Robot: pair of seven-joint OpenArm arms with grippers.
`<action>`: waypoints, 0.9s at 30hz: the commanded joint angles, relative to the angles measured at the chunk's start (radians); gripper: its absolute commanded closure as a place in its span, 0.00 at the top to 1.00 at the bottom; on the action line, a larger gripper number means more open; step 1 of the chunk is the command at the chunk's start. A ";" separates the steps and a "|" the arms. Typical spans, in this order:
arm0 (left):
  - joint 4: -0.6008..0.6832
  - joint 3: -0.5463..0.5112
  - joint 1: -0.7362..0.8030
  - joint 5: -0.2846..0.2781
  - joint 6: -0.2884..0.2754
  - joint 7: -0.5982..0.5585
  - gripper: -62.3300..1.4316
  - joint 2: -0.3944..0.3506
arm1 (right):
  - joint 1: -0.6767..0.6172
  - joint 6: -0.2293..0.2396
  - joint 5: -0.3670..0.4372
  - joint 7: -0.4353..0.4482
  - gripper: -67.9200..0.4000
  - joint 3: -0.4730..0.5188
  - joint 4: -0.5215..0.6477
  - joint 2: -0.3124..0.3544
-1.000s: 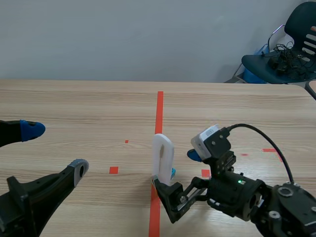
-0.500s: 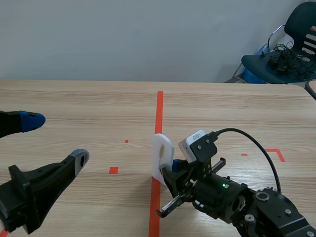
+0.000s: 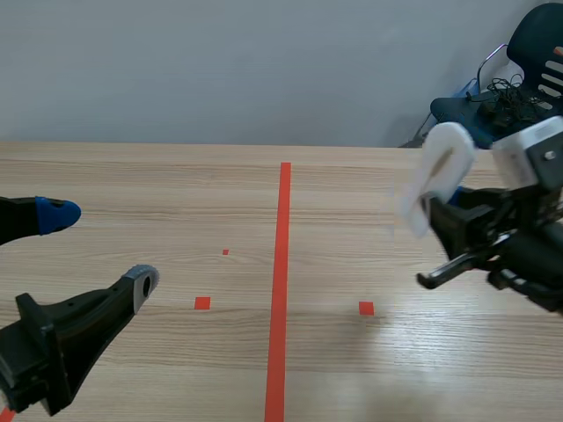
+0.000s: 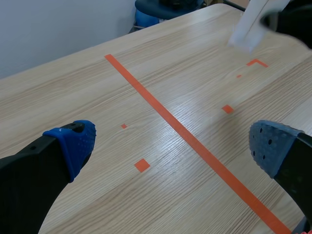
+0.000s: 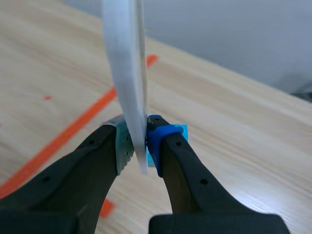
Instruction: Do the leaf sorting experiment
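A thin white leaf-shaped piece (image 3: 435, 176) hangs in the air above the right half of the table, standing on edge. My right gripper (image 3: 442, 218) is shut on its lower end. In the right wrist view the white piece (image 5: 124, 63) rises from between the two pads of the gripper (image 5: 139, 141), which press on both its faces. The left wrist view shows the white piece (image 4: 253, 22) far ahead. My left gripper (image 3: 98, 248) is low at the left, open and holding nothing, its fingers wide apart over bare wood (image 4: 173, 146).
An orange-red tape line (image 3: 281, 264) runs down the middle of the wooden table (image 3: 176, 185), with small tape squares either side. Beyond the far right corner stands a dark chair (image 3: 519, 88) loaded with cables, a blue bin (image 3: 453, 132) under it.
My right gripper shut on the white piece standing at the centre line, then lifted it and carried it up and to the right. The left arm barely moved.
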 commanded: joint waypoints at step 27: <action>0.004 -0.005 0.003 -0.006 -0.002 -0.013 1.00 0.005 | 0.273 -0.157 0.067 0.043 0.09 0.224 -0.638 0.069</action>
